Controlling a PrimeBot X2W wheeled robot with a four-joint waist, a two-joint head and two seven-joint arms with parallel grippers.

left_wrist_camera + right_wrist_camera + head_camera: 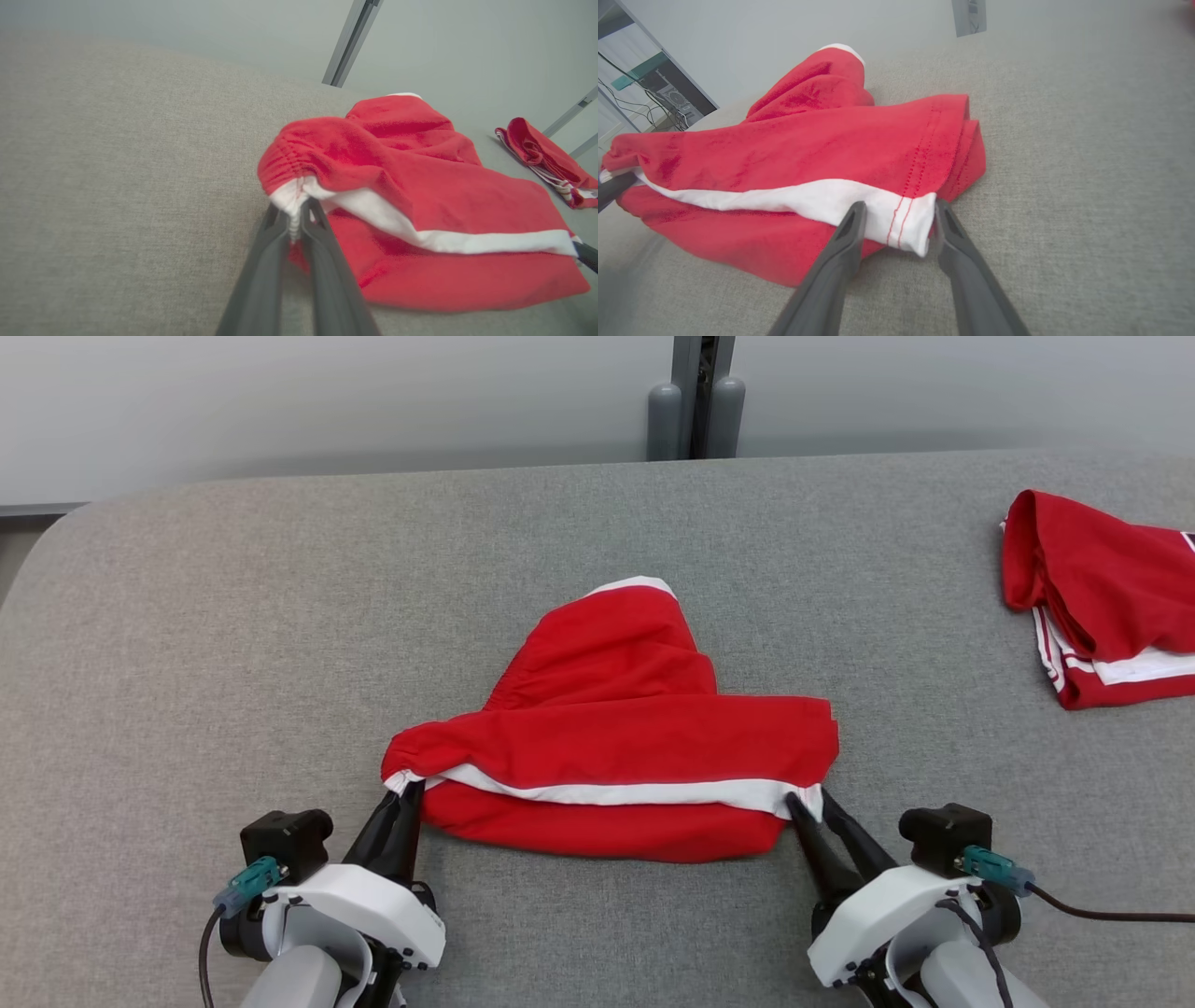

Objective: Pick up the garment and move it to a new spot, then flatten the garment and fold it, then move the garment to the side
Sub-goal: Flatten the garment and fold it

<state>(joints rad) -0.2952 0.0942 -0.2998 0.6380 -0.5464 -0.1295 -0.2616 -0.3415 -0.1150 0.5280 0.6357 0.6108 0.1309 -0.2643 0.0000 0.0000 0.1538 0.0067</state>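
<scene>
Your left gripper (408, 791) pinching one corner of the red white-banded cloth garment (616, 737), your right gripper (808, 801) half-wide, astride the other corner, not clamped.

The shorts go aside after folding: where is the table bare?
Widest bare patch: between the shorts and the table's left edge. A bare strip runs behind the shorts to the far edge. Crowded: the right side, where another red garment lies, and the near edge, with the left gripper and right gripper at the shorts' corners.

Table (233, 616) bare left of the garment (607, 728); another red cloth (1092, 588) occupies far right
</scene>
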